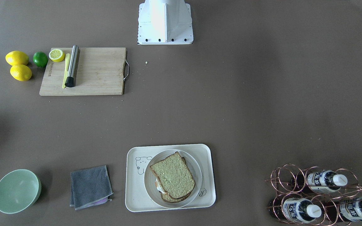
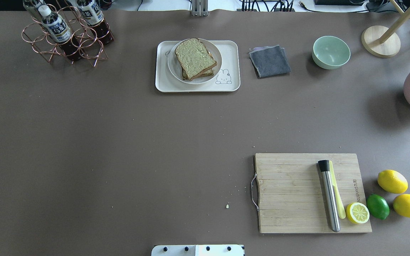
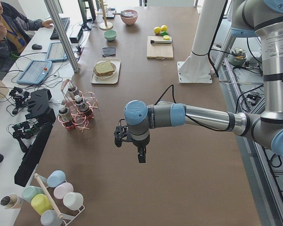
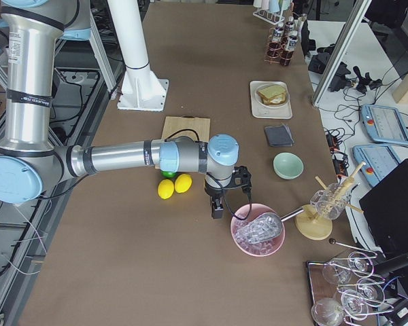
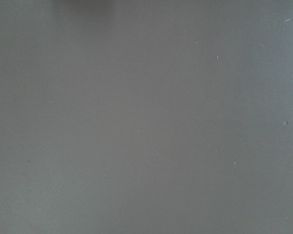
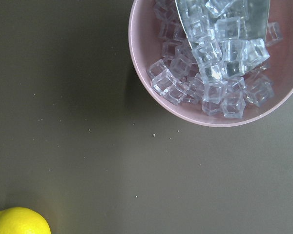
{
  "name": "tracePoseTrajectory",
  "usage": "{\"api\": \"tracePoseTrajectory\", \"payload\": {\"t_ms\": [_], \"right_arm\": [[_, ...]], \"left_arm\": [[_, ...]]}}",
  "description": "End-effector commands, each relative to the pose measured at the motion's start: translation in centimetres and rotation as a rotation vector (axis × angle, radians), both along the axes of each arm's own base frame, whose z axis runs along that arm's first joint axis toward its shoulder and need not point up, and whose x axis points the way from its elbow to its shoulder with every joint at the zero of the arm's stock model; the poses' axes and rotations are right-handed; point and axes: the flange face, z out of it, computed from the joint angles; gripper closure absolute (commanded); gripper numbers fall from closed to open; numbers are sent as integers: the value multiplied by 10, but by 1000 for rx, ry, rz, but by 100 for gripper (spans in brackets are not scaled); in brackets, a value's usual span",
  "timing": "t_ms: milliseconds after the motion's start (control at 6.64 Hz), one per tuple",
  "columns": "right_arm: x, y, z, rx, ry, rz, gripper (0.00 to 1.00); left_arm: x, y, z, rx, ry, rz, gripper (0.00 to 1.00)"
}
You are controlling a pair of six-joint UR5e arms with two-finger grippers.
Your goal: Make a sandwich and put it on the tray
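Observation:
The sandwich (image 1: pixel 173 176), two greenish-tan slices with a bit of white egg at the edge, lies on a white plate (image 1: pixel 197 175) on the cream tray (image 1: pixel 206 157) at the table's far side from the robot; it also shows in the overhead view (image 2: pixel 194 57). My left gripper (image 3: pixel 140 157) hangs over bare table far from the tray, past the bottle rack. My right gripper (image 4: pixel 217 210) hangs beside the pink ice bowl (image 4: pixel 258 231). Both show only in the side views, so I cannot tell if they are open or shut.
A wooden cutting board (image 2: pixel 290 192) holds a steel muddler (image 2: pixel 329 195) and half a lemon (image 2: pixel 357 212); two lemons (image 2: pixel 392 181) and a lime (image 2: pixel 377 206) lie beside it. A grey cloth (image 2: pixel 269 61), a green bowl (image 2: pixel 331 52) and a bottle rack (image 2: pixel 66 33) stand along the far edge.

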Motion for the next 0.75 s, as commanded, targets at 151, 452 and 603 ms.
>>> {"api": "tracePoseTrajectory", "payload": {"t_ms": [151, 452, 603], "right_arm": [[0, 0, 1, -3, 1, 1, 0], [0, -1, -1, -3, 2, 8, 0], [0, -1, -1, -8, 3, 15, 0]], "left_arm": [[3, 1, 4, -11, 7, 2, 2], [9, -1, 3, -8, 3, 19, 2], [9, -1, 0, -3, 3, 18, 2]]}}
